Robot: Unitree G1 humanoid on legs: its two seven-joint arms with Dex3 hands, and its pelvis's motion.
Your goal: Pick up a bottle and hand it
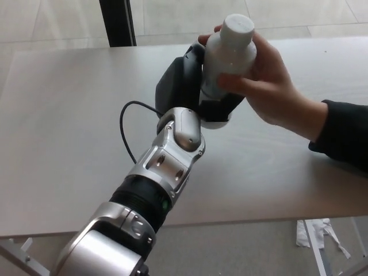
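- Head view: the left black robot hand (192, 86) is closed around the base of a white plastic bottle with a cap (229, 54), raised above the pale grey surface (69, 115).
- A person's hand (270, 86) in a dark sleeve (345, 135) grips the bottle's upper body.

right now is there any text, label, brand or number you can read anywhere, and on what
None can be read.
bottle: plain white body and cap, no print showing on the side in view.
left hand: black shell, no marking visible.
forearm: silver casing, only holes and a small green spot, no lettering.
paper scraps on the floor: too small to tell.
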